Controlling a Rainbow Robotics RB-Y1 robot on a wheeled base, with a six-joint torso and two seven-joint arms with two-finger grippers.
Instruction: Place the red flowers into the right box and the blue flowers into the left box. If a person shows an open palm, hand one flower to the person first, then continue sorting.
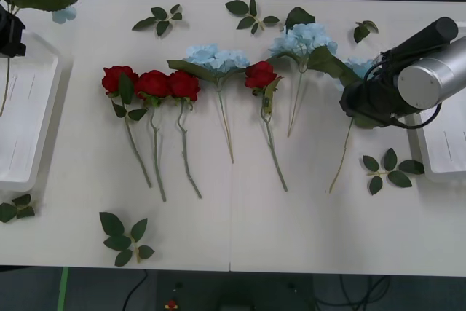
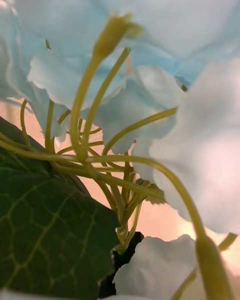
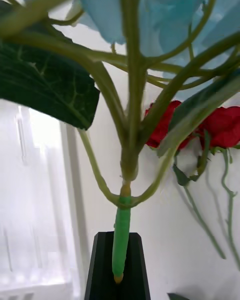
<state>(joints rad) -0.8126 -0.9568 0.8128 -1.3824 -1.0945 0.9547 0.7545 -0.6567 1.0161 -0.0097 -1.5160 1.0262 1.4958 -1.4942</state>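
From the front, the right gripper (image 1: 357, 103) reaches in low over the rightmost blue flower (image 1: 358, 68) on the table (image 1: 233, 223); its jaws' spread cannot be told. The left gripper (image 1: 9, 30) hangs above the left box (image 1: 25, 114), clamping another blue flower's stem (image 3: 121, 240) in the left wrist view. Four red flowers (image 1: 153, 84) lie mid-table.

The right arm (image 1: 429, 71) is silver with black joints and a black cable.
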